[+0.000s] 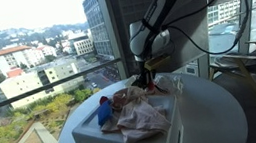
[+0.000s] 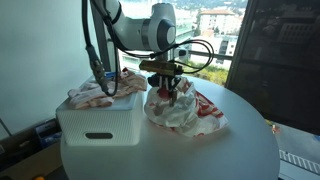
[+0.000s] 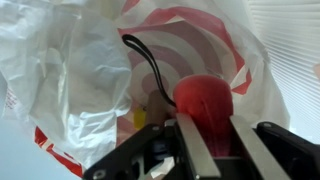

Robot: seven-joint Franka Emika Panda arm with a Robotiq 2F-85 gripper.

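Lower half of the red lump [image 3: 205, 95] is buried inside the claw [image 3: 208, 125]. The plastic bag [image 3: 60, 70] spills past the wrist view's edges. In an exterior view, crumpled contents of the white bin [image 2: 100, 128] are too small to name.

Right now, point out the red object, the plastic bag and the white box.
red object [image 3: 204, 100], wrist view, its rounded middle.
plastic bag [image 2: 195, 115], an exterior view, its crumpled front.
white box [image 2: 115, 120], an exterior view, its front wall.
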